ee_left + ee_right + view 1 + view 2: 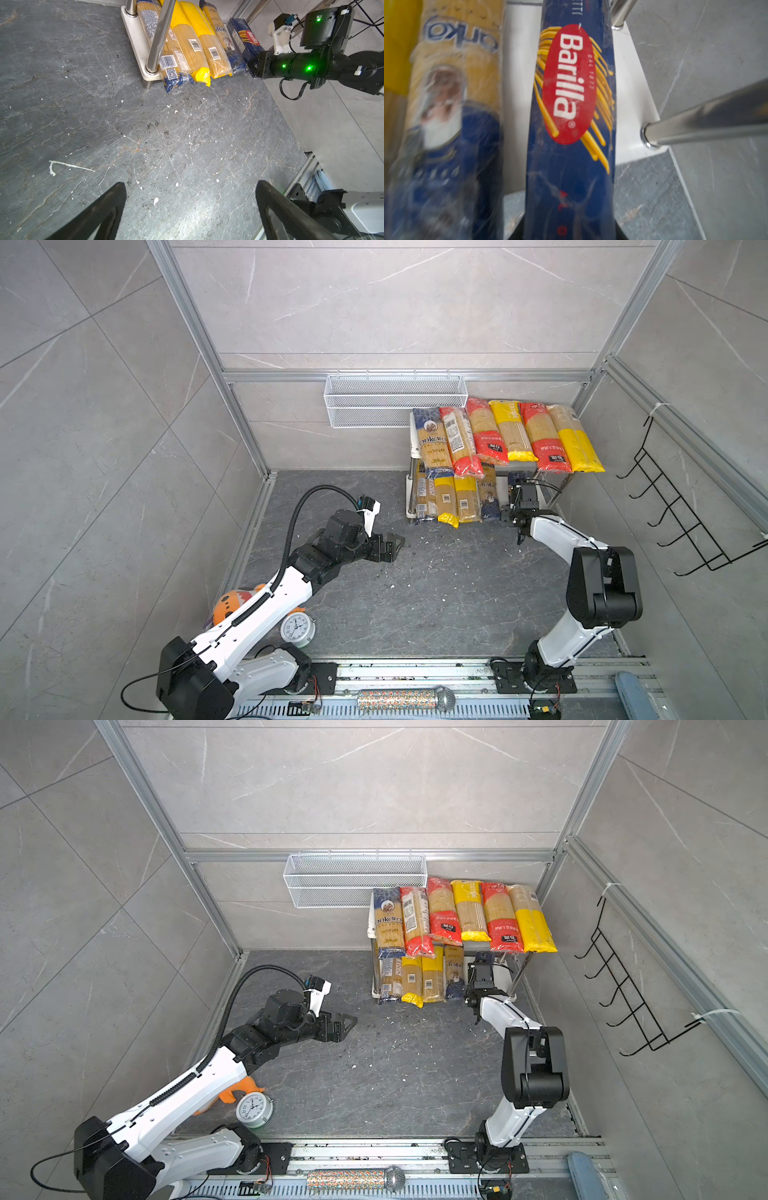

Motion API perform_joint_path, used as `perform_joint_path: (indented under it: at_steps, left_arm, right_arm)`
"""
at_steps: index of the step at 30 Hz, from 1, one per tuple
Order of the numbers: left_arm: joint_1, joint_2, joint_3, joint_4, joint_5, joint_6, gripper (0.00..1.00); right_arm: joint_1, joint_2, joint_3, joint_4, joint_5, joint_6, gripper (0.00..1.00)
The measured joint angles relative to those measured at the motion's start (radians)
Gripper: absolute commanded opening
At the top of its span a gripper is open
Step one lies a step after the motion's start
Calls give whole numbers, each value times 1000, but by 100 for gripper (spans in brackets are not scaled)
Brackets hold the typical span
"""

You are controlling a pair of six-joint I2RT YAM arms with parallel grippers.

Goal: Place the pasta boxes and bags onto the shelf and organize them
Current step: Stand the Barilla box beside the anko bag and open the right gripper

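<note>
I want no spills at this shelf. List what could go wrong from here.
The Barilla box, held at its near end by the right gripper, lies close beside the Ankara bag; pushing askew could shove that bag.
The metal leg stands close on its other side and could snag the gripper.
Top-tier packs overhang above the wrist; lifting could knock one down.
</note>
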Motion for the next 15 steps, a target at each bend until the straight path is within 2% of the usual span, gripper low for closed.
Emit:
perform_joint_path:
  at_steps: [4, 6, 12, 15]
  left_arm:
    - [24, 27, 1, 9, 24, 0, 100]
    - [33, 32, 2, 15, 29, 0, 100]
    - [45, 60, 33, 20, 50, -1, 100]
    - [45, 65, 40, 20, 52, -1, 100]
  right_arm:
    - [-33, 60, 55, 21, -31, -10, 1]
    - [-42, 87, 82, 28, -44, -15, 6]
    - [-55, 143, 138, 37, -63, -15, 45]
    - [-58, 149, 140, 37, -61, -13, 59]
